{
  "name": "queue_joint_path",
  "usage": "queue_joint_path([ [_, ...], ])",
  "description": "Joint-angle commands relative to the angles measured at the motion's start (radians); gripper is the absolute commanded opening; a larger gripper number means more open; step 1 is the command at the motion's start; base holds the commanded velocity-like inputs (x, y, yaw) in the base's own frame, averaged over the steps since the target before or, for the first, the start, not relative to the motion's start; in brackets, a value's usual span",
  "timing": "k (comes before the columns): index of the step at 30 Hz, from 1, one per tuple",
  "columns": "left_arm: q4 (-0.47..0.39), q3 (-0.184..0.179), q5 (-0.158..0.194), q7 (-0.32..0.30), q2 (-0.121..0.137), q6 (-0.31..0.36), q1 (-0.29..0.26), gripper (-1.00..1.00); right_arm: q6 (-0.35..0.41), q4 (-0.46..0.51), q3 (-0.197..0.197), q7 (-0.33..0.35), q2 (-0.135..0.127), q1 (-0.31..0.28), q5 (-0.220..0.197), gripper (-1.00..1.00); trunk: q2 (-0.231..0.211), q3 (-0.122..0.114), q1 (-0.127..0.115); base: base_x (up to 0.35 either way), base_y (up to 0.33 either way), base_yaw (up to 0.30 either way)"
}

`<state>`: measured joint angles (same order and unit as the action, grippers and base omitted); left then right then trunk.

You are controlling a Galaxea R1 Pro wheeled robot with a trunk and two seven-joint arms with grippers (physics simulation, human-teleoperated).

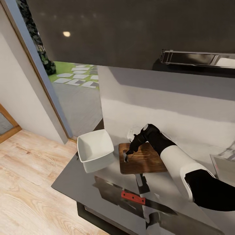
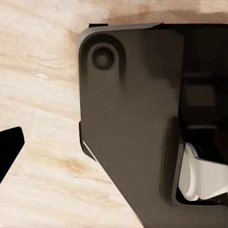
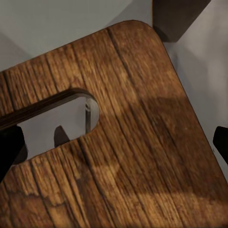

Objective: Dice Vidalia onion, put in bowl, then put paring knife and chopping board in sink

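R gripper (image 1: 128, 156) hovers spread, gripping nothing, over the chopping board (image 1: 143, 160) at its slot end, board lying mid countertop (image 1: 70, 181) beside the bowl (image 1: 95, 149). Paring knife (image 1: 133, 197) sits near the front edge. L gripper: can't tell. Risk: fingertips clip the slot rim, skidding the board into the bowl.

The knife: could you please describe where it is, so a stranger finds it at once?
Look at the dark glossy countertop. Near its front edge, in front of the brown wooden board, lies the knife. Its red handle and slim dark blade set it apart from the white bowl.
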<state>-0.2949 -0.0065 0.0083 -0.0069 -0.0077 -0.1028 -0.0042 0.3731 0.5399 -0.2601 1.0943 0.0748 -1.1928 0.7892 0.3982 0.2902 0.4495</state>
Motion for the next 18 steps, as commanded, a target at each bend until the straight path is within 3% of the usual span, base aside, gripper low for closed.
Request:
queue_joint_path([
  [1, 0.000, -0.001, 0.001, -0.001, 0.000, -0.003, 0.000, 1.00, 0.009, 0.002, -0.001, 0.005, 0.000, -0.001, 0.002, 1.00, 0.002, 0.003, 0.000, 0.000, 0.000, 0.000],
  [18, 0.000, -0.001, 0.001, -0.001, 0.000, -0.003, 0.000, 1.00, 0.008, 0.002, -0.001, 0.004, -0.001, -0.001, 0.002, 1.00, 0.002, 0.027, 0.000, 0.000, 0.000, 0.000],
])
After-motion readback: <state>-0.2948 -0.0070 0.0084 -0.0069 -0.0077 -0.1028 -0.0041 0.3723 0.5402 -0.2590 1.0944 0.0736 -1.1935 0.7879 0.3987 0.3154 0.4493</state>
